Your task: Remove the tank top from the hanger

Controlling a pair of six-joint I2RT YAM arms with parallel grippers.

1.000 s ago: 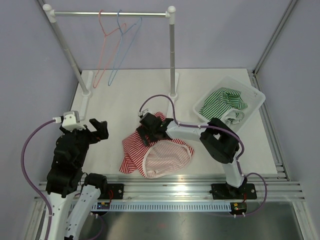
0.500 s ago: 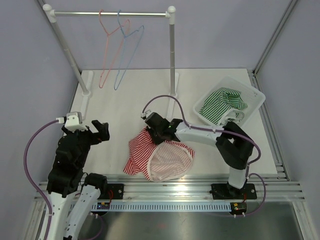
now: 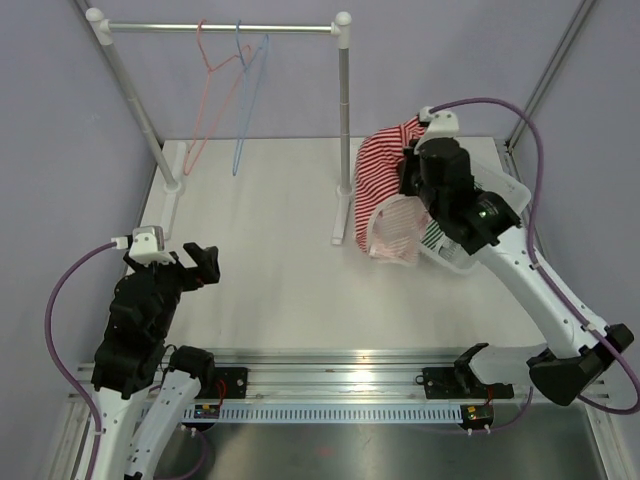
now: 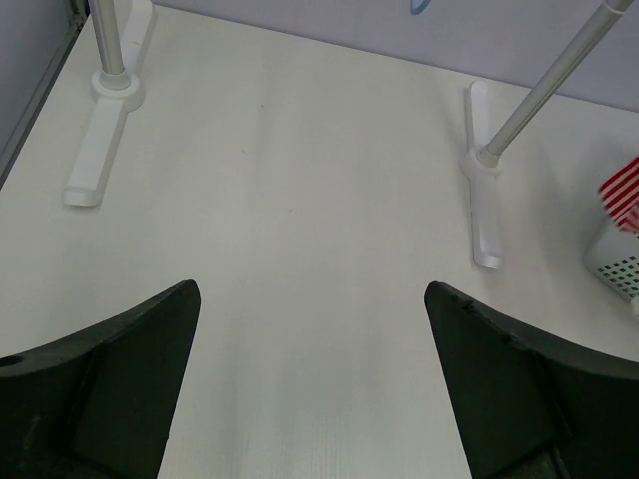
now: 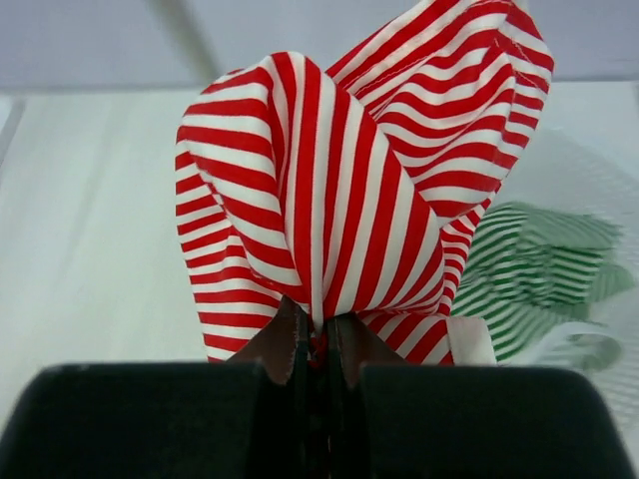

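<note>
While the right gripper (image 5: 319,347) pinches a bunched fold of the red-striped tank top (image 5: 339,190), the garment trails ahead of and below its pressed-together fingers, long axis near vertical, well apart from the wire hangers (image 3: 206,70) far to its left. The white basket (image 4: 617,261) lies beneath, slightly rightward; the rack post (image 3: 345,110) stands just beside the cloth. The left gripper (image 4: 312,309), spread and empty, is the nearer one.
</note>
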